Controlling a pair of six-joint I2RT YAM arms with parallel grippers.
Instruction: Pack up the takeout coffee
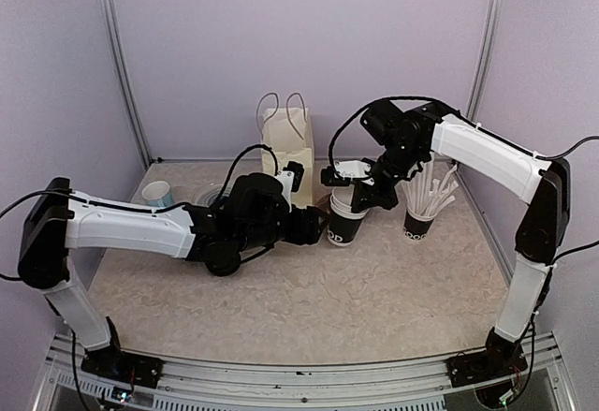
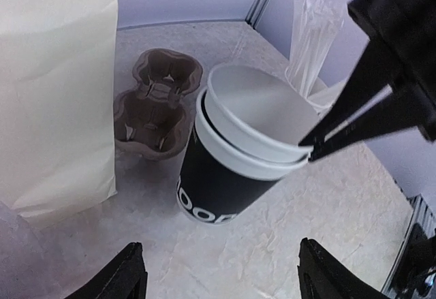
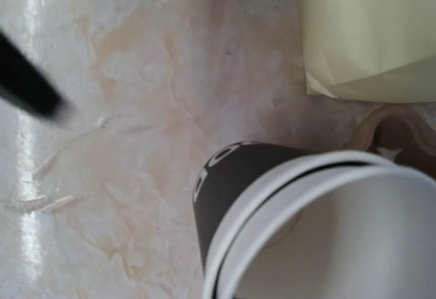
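Note:
Two black takeout coffee cups (image 1: 343, 226) with white lettering stand nested one inside the other at mid-table, white insides showing. In the left wrist view my right gripper (image 2: 310, 148) is pinched shut on the right rim of the inner cup (image 2: 259, 108), which sits a little tilted in the outer cup (image 2: 218, 183). My left gripper (image 2: 225, 278) stands open just in front of the cups, touching neither. From above it (image 1: 314, 227) lies just left of the cups, with the right gripper (image 1: 360, 196) above them. The right wrist view shows the cups (image 3: 231, 183) close below, its own fingers out of view.
A cream paper bag (image 1: 285, 144) with handles stands behind the cups. A brown pulp cup carrier (image 2: 153, 101) lies between bag and cups. A black cup of white straws (image 1: 418, 224) stands to the right. A small blue cup (image 1: 157, 193) sits far left.

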